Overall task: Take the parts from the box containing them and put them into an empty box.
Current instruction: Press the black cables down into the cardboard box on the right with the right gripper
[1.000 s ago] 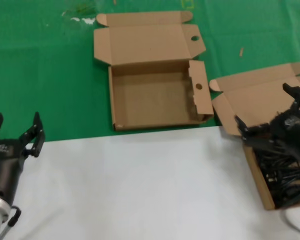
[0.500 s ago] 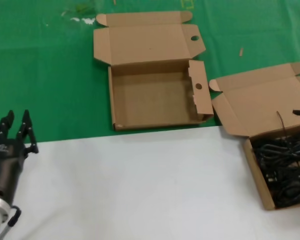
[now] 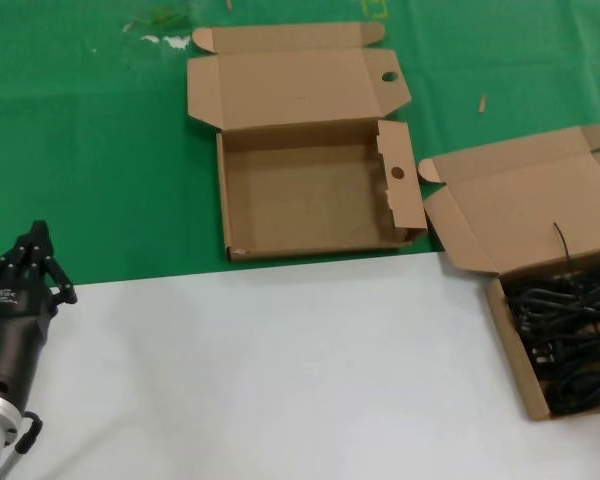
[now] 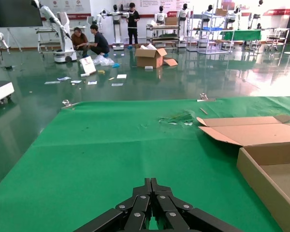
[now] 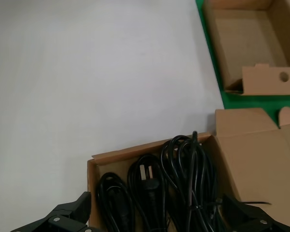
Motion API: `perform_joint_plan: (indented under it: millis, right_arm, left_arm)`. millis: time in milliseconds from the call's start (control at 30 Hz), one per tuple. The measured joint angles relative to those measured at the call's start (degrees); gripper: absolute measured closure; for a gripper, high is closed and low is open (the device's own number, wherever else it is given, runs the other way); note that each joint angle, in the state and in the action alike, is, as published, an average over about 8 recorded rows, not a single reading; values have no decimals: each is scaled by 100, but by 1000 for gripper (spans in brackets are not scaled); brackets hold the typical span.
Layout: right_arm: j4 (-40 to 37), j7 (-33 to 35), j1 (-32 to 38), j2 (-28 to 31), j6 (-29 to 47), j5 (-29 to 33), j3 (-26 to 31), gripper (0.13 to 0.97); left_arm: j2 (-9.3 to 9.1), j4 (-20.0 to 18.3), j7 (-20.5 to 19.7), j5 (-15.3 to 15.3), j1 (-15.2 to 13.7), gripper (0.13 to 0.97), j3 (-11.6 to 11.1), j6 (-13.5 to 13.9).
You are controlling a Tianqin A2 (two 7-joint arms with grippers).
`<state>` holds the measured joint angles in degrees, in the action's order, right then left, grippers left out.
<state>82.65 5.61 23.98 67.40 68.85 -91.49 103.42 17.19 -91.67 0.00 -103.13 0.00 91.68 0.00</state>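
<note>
At the far left of the head view the left arm reaches up from the lower corner, its dark forearm slanting slightly away from the robot and ending in the left gripper (image 3: 35,258), which hangs right at the line where the white part of the surface (image 3: 280,370) meets the green mat (image 3: 100,150). Its fingers are pressed together into a single point with nothing between them; the left wrist view shows the same closed tips (image 4: 152,186) aimed low across the green mat. Well off to that gripper's right and a little farther from the robot lies the empty box (image 3: 310,195), open, its hinged lid folded back flat on the mat, with a round punched hole in the lid tab and another in the side flap; its tray holds nothing. Farther right again, near the edge of the head view, sits the box of parts (image 3: 540,330), lid open and leaning back, with the black cable bundles (image 3: 570,330) heaped inside its tray. The right arm does not appear in the head view. In the right wrist view the right gripper (image 5: 157,220) hovers above that box with its two black fingers set wide apart, one to either side of the looped cables (image 5: 183,179), holding nothing and touching none of them.
</note>
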Motion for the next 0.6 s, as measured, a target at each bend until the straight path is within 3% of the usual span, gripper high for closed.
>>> perform_joint_plan:
  millis: [400,600]
  right_arm:
    - [-1318,486,1121,-851,173,606,657,246]
    - [-1801,618,1500,-1098,179,743,801,364]
  left_arm:
    - [0,0,0,0,0,957,0,0]
    - [0,0,0,0,0,957,0,0]
